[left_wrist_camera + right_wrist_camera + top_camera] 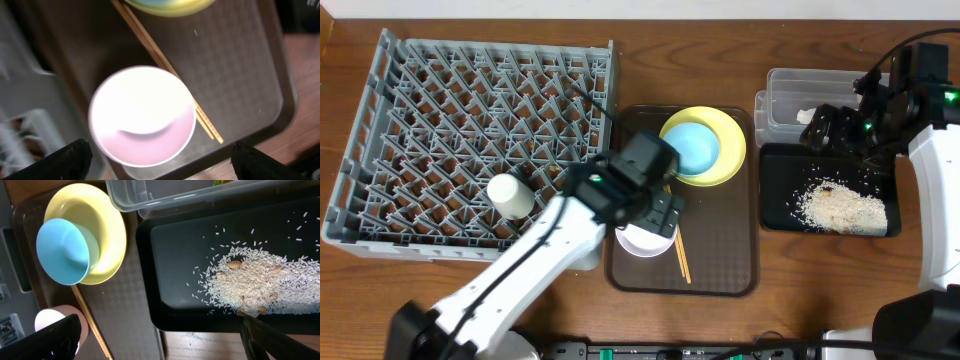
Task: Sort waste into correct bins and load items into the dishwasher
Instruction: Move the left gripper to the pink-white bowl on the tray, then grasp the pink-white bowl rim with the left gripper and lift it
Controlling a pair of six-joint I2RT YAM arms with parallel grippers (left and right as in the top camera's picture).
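Table: brown wood (pixel 790 320), everything stands on it.
Dish rack: grey, pegged (pixel 440 90), far left, just beside the serving tray.
Serving tray: brown (pixel 720 250), centre, between the rack and the two bins.
Black tray: (pixel 775 200) on the right, its near half strewn with scraps.
Clear tub: (pixel 785 85) touching the black tray's far edge.
Left gripper: (pixel 161 146) fingers spread wide, hanging over the white bowl and not touching it.
Right gripper: (pixel 161 321) fingers spread wide, nothing between them, above the black tray's far edge.
Yellow plate: (pixel 732 150) at the serving tray's far end.
Light blue bowl: (pixel 692 146) sitting in the yellow plate.
White bowl: (pixel 142 115) upright at the serving tray's near left.
Cup: white (pixel 510 195), in the rack's near right part.
Chopsticks: (pixel 680 258) paired on the serving tray, just beside the white bowl.
Napkin: white bit (pixel 807 115) showing in the clear tub.
Rice scraps: (pixel 840 208) piled in the black tray.
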